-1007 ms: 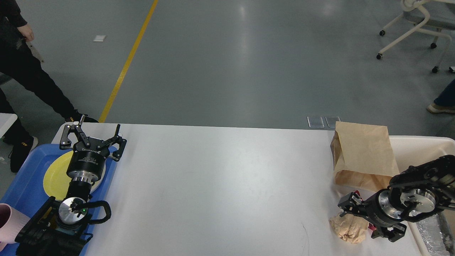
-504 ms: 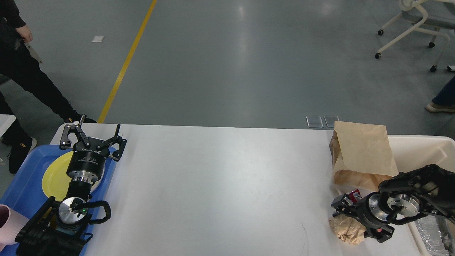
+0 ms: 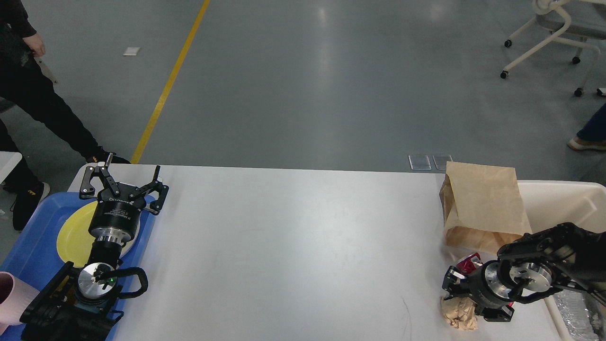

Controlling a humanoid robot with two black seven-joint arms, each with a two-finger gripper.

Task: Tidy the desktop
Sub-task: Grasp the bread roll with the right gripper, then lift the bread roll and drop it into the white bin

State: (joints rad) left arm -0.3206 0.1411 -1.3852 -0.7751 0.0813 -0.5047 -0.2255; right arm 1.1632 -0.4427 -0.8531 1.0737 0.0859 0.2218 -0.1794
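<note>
A grey floor (image 3: 331, 85) with a yellow line (image 3: 168, 85) stretches beyond our desktop (image 3: 293, 255), the wide white top that fills the near half of the view. A person in black (image 3: 33, 94) stands at the far left, and a white wheeled chair (image 3: 554, 33) sits at the far right.

Our left arm (image 3: 90, 284) comes up over a blue tray (image 3: 28, 251) at the desktop's left edge; a yellow plate (image 3: 75, 234) lies in the tray and a pink cup (image 3: 12, 296) shows at the near left corner. Our left gripper (image 3: 124, 182) has its fingers spread wide, holding nothing, above the far rim of the plate.

On the right, a cream bin (image 3: 558, 199) sits at the desktop's edge, and a brown paper bag (image 3: 483, 208) stands just beside it. Our right arm (image 3: 558, 265) reaches in low near the bag. Our right gripper (image 3: 457, 291) is down on a crumpled paper wad (image 3: 459, 315) near the front edge; we cannot tell whether its fingers are parted or pinching. A small red item (image 3: 466, 262) shows just behind the gripper.
</note>
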